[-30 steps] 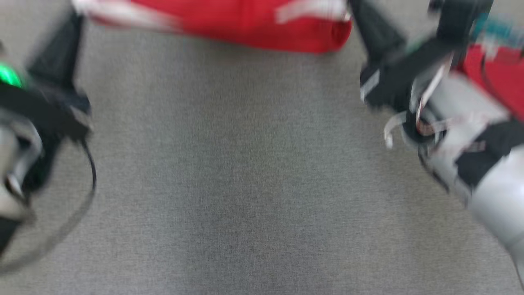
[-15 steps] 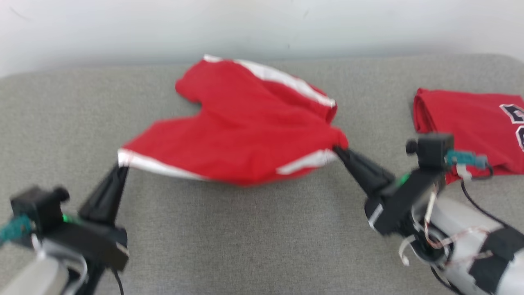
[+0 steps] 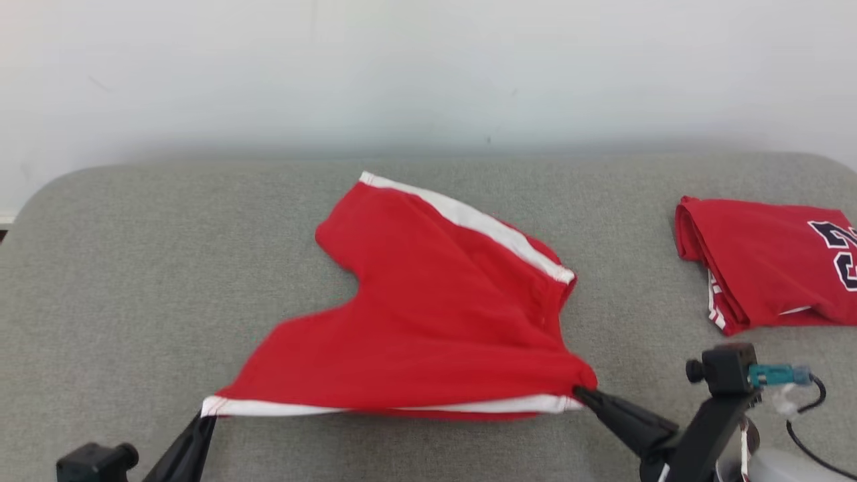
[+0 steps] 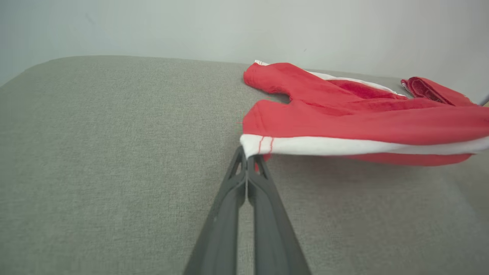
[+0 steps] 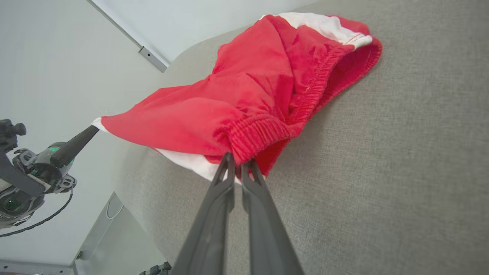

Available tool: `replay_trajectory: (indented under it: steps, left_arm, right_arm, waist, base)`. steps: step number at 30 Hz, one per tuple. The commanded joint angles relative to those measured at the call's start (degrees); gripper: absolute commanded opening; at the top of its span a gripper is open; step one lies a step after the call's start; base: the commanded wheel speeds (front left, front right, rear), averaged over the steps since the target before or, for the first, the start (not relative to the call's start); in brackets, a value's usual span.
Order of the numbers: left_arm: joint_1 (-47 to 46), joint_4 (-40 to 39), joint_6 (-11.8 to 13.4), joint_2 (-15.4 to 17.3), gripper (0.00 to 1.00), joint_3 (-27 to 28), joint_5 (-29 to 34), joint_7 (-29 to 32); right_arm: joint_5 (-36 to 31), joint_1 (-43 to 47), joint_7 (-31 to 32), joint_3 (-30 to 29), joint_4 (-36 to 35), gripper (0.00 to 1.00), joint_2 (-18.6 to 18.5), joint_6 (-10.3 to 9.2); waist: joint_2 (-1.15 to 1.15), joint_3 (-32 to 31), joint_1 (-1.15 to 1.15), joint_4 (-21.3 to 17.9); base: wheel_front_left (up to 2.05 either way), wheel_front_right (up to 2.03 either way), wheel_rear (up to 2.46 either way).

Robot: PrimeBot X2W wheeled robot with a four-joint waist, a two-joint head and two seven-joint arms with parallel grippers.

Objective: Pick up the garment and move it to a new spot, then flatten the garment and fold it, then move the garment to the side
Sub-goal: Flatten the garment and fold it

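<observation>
Red shorts, left fingers gripping hem corner, right fingers gripping waistband

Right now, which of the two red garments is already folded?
The red jersey with dark lettering on the right, lying free in a neat stack. The red shorts with white trim are stretched between the left gripper and the right gripper.

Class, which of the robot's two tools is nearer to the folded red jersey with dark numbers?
Right. The right tool grips the waistband corner of the red shorts, near the folded jersey; the left tool grips their opposite hem corner, the shorts between it and the jersey.
</observation>
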Motion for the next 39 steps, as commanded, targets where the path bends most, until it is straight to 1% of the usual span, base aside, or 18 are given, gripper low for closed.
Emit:
replay_trajectory:
  steps: [1,5,9,12,16,21,25,28,30,31,32,35,39]
  left_arm:
    - [1.26,0.54,0.72,0.64,0.00,-0.16,0.58,-0.06]
    - [3.26,0.36,1.66,0.86,0.00,0.27,-0.15,-0.09]
    - [5.44,0.05,2.43,1.75,0.00,-0.13,-0.52,0.26]
    - [6.39,0.25,2.68,1.96,0.00,-0.34,-0.81,0.54]
    - [5.96,-0.03,2.38,1.63,0.00,-0.02,-0.90,0.36]
    - [2.79,-0.69,1.57,3.17,0.00,0.29,0.88,0.66]
    - [-1.33,-1.23,-0.24,5.22,0.00,0.60,2.10,2.09]
    - [-5.32,-1.41,-2.21,6.59,0.00,0.99,2.48,3.66]
    - [-8.36,-0.86,-3.82,8.05,0.00,0.92,3.47,5.21]
    - [-11.52,-0.17,-5.68,8.52,0.00,1.08,3.24,6.65]
    - [-13.25,0.38,-6.86,8.90,0.00,0.88,3.62,7.47]
    - [-18.61,2.79,-10.21,9.00,0.00,0.30,3.87,9.86]
    - [-25.68,7.75,-12.81,8.96,0.00,-1.09,4.45,12.27]
  right_arm:
    - [1.21,1.69,0.82,-0.03,-0.88,0.00,-1.41,-0.05]
    - [2.56,4.05,2.33,0.19,-2.21,0.00,-2.99,-0.05]
    - [3.96,6.23,4.37,0.25,-3.87,0.00,-4.79,-0.05]
    - [3.95,7.02,4.90,-0.17,-4.19,0.00,-5.13,-0.05]
    - [2.72,7.31,4.95,-0.69,-4.12,0.00,-4.00,-0.05]
    - [0.85,6.38,3.19,-2.73,-4.46,0.00,-3.04,-0.05]
    - [-0.23,5.60,1.27,-5.06,-4.87,0.00,-2.42,-0.05]
    - [-1.48,4.86,0.16,-6.49,-4.26,0.00,-1.57,-0.05]
    - [-2.67,3.93,-0.36,-7.30,-3.48,0.00,-0.74,-0.06]
    - [-3.87,2.79,-0.70,-8.07,-2.53,0.00,0.28,-0.07]
    - [-4.37,2.26,-0.73,-8.46,-2.01,0.00,0.88,-0.07]
    - [-5.91,0.25,-0.58,-9.42,-0.38,0.00,3.13,-0.07]
    - [-7.86,-2.64,-0.65,-10.34,2.00,0.00,6.21,-0.08]
  waist:
    - [0.01,-1.33,0.01,0.71]
    - [0.01,-2.17,0.01,0.49]
    - [0.01,-2.67,0.01,0.03]
    - [0.01,-2.66,0.01,-0.33]
    - [0.01,-2.56,0.01,-0.62]
    - [0.01,-2.02,0.01,-1.22]
    - [0.01,-1.15,0.01,-2.12]
    - [0.01,-0.09,0.01,-3.15]
    - [0.01,0.95,0.01,-4.03]
    - [0.01,2.31,0.01,-4.97]
    - [0.01,3.00,0.01,-5.41]
    - [0.01,5.49,0.01,-6.70]
    - [0.01,8.51,0.01,-8.52]
  base:
    - [0.00,0.00,0.00]
    - [0.00,0.00,0.00]
    - [0.00,0.00,0.00]
    - [0.00,0.00,0.00]
    - [0.00,0.00,0.00]
    - [0.00,0.00,0.00]
    - [0.00,0.00,0.00]
    - [0.00,0.00,0.00]
    - [0.00,0.00,0.00]
    - [0.00,0.00,0.00]
    - [0.00,0.00,0.00]
    - [0.00,0.00,0.00]
    - [0.00,0.00,0.00]
